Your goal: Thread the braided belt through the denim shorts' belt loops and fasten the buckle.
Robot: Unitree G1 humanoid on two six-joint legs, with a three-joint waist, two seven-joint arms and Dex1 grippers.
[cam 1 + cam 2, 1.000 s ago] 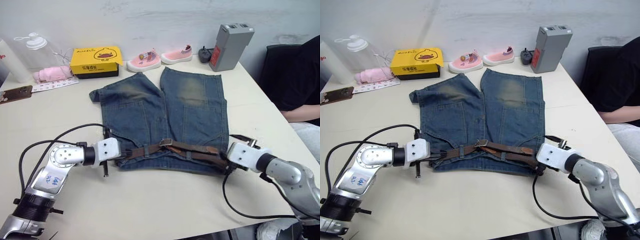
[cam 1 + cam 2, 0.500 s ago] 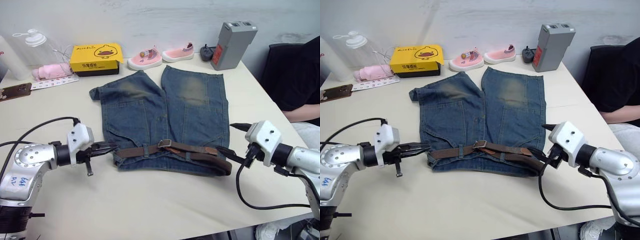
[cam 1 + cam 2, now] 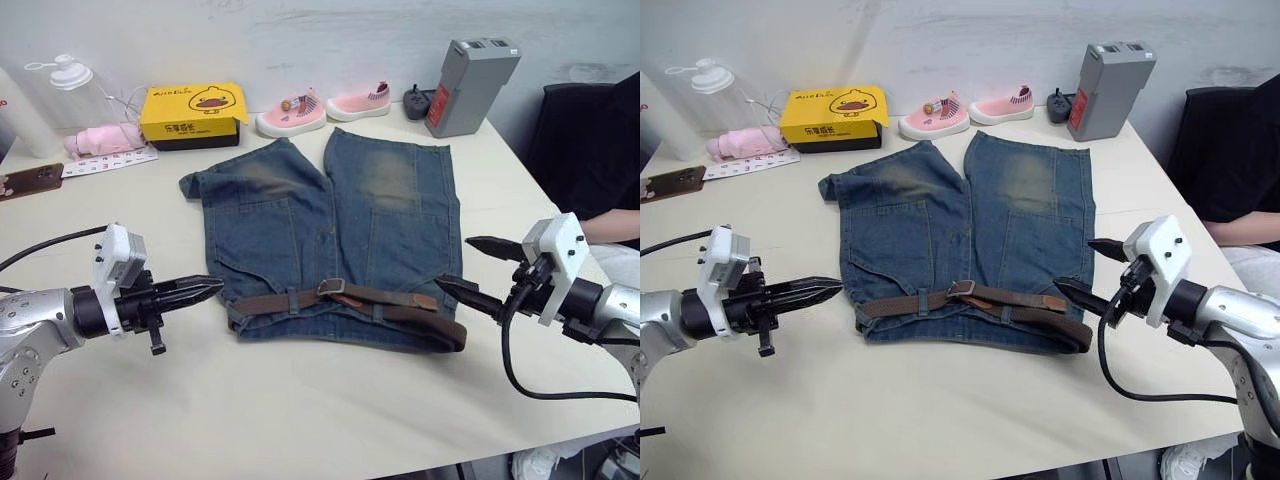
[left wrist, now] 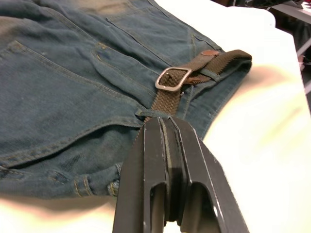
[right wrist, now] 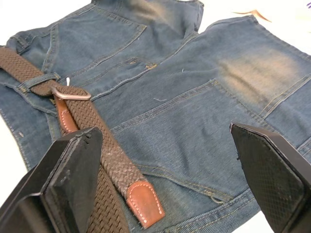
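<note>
The jaws of the left gripper (image 3: 205, 289) are closed on nothing, their tips pointing at the waistband from just off its left end; the jaws of the right gripper (image 3: 470, 270) stand wide open and empty, just beside the waistband's right end. Between them the denim shorts (image 3: 330, 220) lie flat in the middle of the bench (image 3: 300, 410), waistband toward the near edge and legs toward the far edge. The braided belt (image 3: 350, 300) lies along the waistband, passing under the belt loops (image 3: 293, 300), and the buckle (image 3: 331, 288) sits near the middle with the strap through it; the tan tip (image 5: 143, 199) rests on the belt toward the right end. To my judgement the threading and fastening look finished, so the step in hand is only to draw both arms away. To do it well, the arms should retreat outward and upward, without catching the belt or dragging the denim.
</note>
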